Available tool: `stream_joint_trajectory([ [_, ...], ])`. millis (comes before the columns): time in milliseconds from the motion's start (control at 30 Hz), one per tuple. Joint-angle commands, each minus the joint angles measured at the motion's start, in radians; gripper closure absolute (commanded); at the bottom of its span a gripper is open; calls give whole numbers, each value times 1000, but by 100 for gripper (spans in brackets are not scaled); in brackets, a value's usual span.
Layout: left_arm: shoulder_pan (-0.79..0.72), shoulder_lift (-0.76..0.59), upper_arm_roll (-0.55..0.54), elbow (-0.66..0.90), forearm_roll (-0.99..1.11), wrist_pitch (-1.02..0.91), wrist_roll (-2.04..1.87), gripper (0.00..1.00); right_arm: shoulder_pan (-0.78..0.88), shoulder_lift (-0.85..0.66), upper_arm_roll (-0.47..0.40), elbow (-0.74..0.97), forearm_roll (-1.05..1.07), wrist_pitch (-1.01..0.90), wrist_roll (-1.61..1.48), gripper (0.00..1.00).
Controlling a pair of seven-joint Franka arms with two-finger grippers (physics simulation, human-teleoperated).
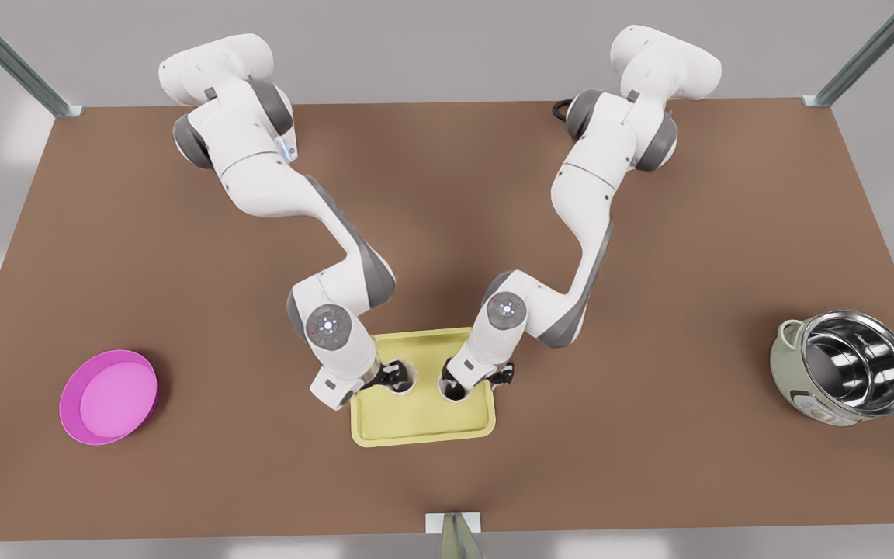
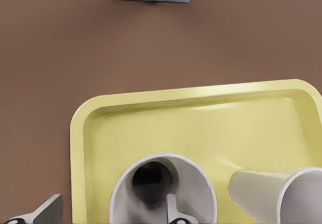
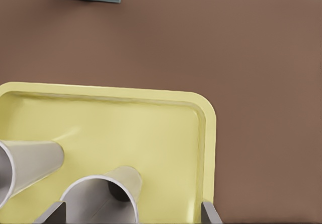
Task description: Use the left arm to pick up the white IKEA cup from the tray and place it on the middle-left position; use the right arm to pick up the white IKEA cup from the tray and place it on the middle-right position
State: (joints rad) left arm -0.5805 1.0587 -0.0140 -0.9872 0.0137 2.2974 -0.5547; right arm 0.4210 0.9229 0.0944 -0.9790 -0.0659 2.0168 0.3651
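Two white tapered cups (image 1: 402, 378) (image 1: 453, 386) stand on the pale yellow rectangular tray (image 1: 424, 423) near the counter's front edge; left claw (image 1: 394, 376) and right claw (image 1: 469, 380) each straddle a rim, fingers spread, nothing gripped, ready to pinch.

Left hand (image 1: 394, 378) and right hand (image 1: 456, 383) lowered, fingers spread.

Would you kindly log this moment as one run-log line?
left gripper: open, astride left cup wall | right gripper: open around right cup | both cups on tray
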Motion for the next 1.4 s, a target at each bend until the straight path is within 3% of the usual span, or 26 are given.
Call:
stream_joint_trajectory([
  [0, -1, 7, 0, -1, 17, 43, -76, 0, 2, -1, -1, -10, -37, -6, 136, 0],
  [100, -16, 21, 0, -4, 43, 33, -83, 0, 4, 22, -2, -23, -35, 0, 138, 0],
  [133, -16, 21, 0, -4, 42, 31, -85, 5, 4, 33, -2, -23, -31, 33, 138, 0],
  [300, -16, 18, 5, -2, 35, 27, -97, 47, 9, 76, 2, -23, -31, 71, 132, 0],
  [400, -13, 14, 3, -2, 23, 25, -105, 66, 15, 97, 4, -23, -31, 71, 130, 0],
  [433, -13, 14, 5, -2, 11, 25, -105, 74, 15, 100, 4, -23, -31, 71, 130, 6],
  [467, -13, 14, 5, -2, 8, 25, -116, 77, 15, 103, 4, -23, -31, 71, 129, 32],
  [533, -12, 4, 6, -2, 8, 1, -117, 83, 18, 103, 4, -23, -31, 71, 129, 48],
  [633, 27, -51, -1, -1, 5, -110, -110, 83, 16, 103, 5, -23, -31, 71, 129, 53],
  [767, 243, -132, -12, -1, -75, -276, 191, 83, 18, 103, 5, -23, -29, 72, 129, 60],
  [833, 295, -128, 31, -2, -67, -276, 309, 83, 19, 103, 10, -23, -29, 72, 132, 63],
  [1033, 395, -65, 28, -4, -70, -202, 458, 83, 47, 103, 11, -23, -29, 72, 141, 63],
  [1100, 406, -45, 28, -4, -70, -200, 458, 83, 47, 103, 11, -23, -29, 72, 141, 76],
  [1233, 409, -40, 26, -11, -78, -202, 457, 79, 36, 94, 10, -23, -28, 69, 132, 78],
  [1267, 410, -40, 26, -13, -78, -202, 457, 76, 33, 68, 10, -24, -17, 54, 132, 77],
  [1300, 412, -40, 26, -16, -80, -202, 457, 66, 13, 36, 11, -55, -15, 51, 130, 77],
  [1333, 412, -40, 26, -21, -80, -202, 457, 18, -24, -21, 13, -118, 34, 53, 84, 77],
  [1367, 412, -40, 25, -21, -80, -202, 457, 0, -57, -73, 13, -185, 47, 54, 37, 77],
])
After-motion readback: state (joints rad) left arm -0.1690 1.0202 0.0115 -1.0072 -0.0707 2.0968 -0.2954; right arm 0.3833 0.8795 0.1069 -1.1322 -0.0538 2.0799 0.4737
